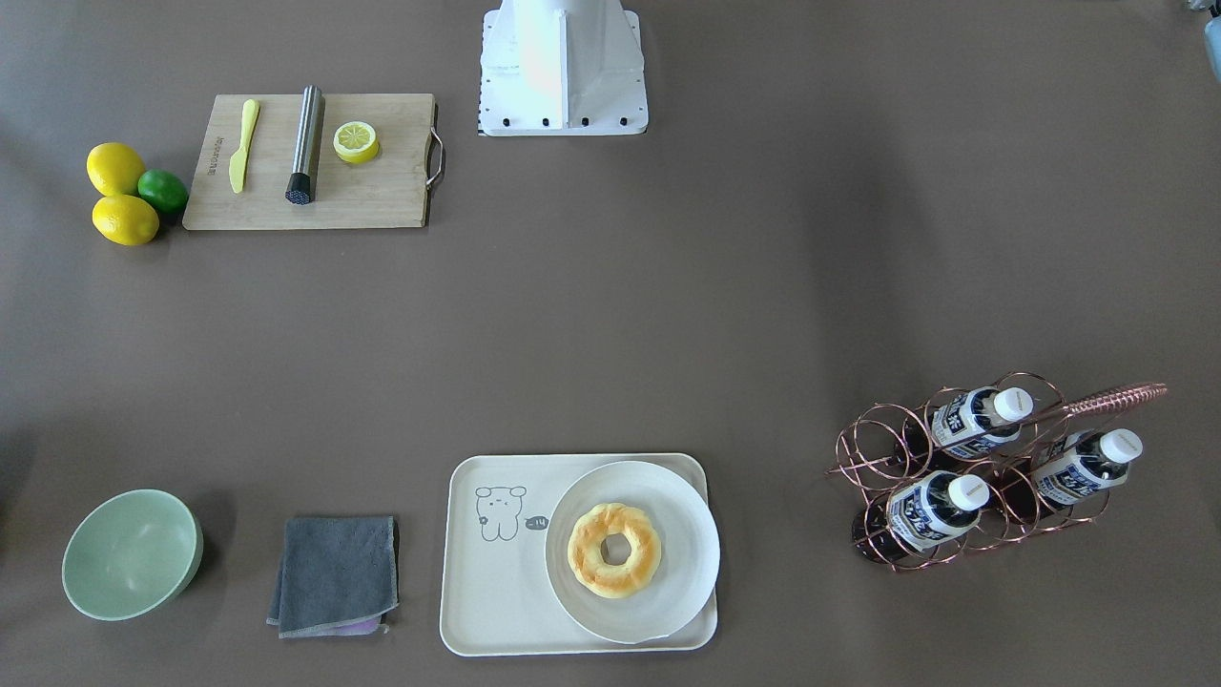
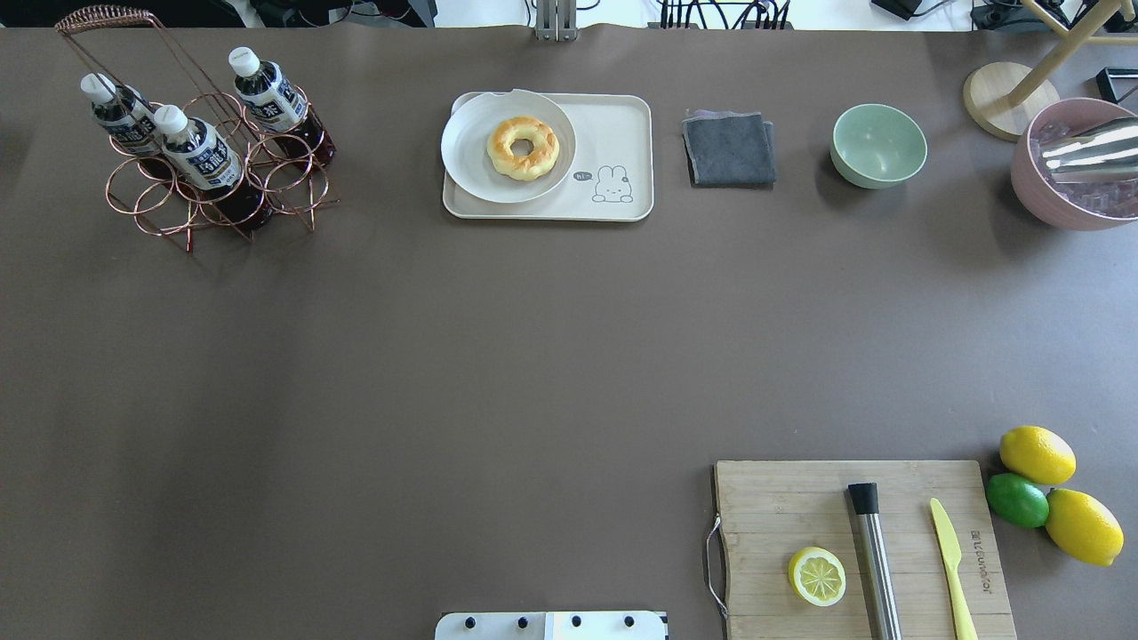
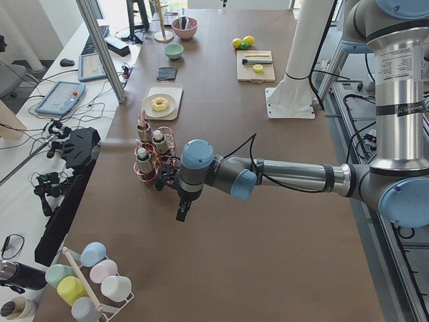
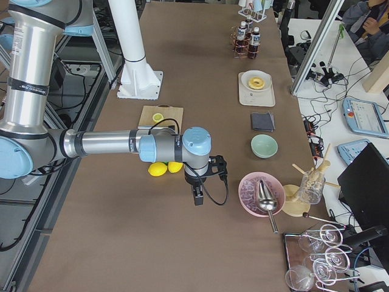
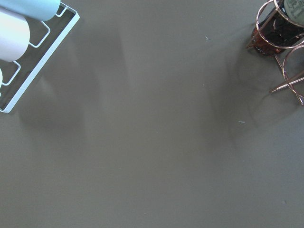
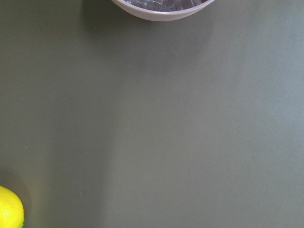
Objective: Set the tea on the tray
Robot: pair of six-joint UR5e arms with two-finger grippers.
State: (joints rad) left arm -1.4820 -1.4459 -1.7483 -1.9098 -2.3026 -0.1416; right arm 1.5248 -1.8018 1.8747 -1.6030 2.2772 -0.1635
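1. You have three small clear plastic tea bottles (image 2: 197, 147) with white caps. They stand in a copper wire rack (image 2: 164, 209) at the far edge of the brown table (image 2: 533, 356), on the robot's left. The side views show caps up and long axes vertical.
2. The cream-white rectangular tray (image 2: 627, 116) sits at the far edge, well apart from the rack, its long side along that edge.
3. A round white plate (image 2: 467, 151) carrying a doughnut (image 2: 523, 148) fills the tray's rack-side half. The half with the cartoon is bare.
4. Bare table lies between rack and tray. A folded grey cloth (image 2: 729, 149) lies near the tray's other end, not touching it.
5. The left gripper (image 3: 181, 215) hangs pointing down near the rack. The right gripper (image 4: 197, 199) hangs near the yellow lemons (image 4: 159, 169). You cannot tell whether either claw is open or closed.
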